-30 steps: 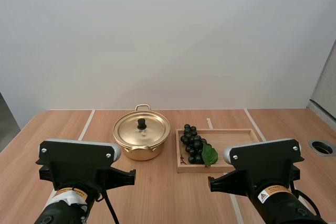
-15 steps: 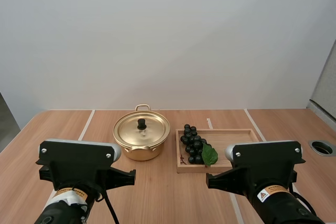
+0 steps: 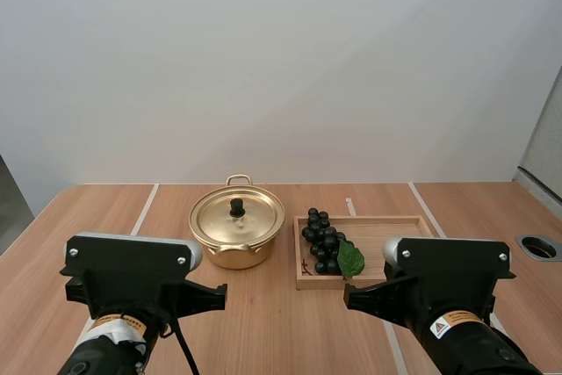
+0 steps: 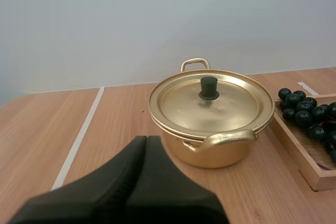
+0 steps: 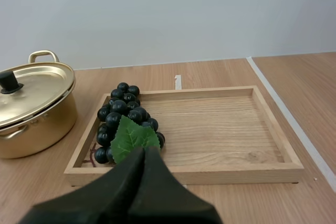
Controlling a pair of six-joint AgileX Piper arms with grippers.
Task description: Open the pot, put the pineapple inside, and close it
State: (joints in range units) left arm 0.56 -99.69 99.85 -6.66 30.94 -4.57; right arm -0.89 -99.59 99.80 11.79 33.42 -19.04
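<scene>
- Low at the near edge of the table point(image 3: 263, 331), aimed toward 12 o'clock: left arm point(image 3: 132, 274), right arm point(image 3: 448, 274).
- Both closed tight and empty: left gripper point(image 4: 146, 142), right gripper point(image 5: 144, 153).
- One pot point(image 3: 233, 256) at 1 o'clock from the left arm, one lid point(image 3: 255, 212) on it.
- One wooden tray point(image 3: 395, 234) at the pot's 3 o'clock, with one bunch of grapes point(image 3: 322, 243) at its 9 o'clock end.

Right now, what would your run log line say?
pot: lid on | grapes: in wooden tray beside pot | left gripper: shut, short of pot | right gripper: shut, short of grapes
</scene>
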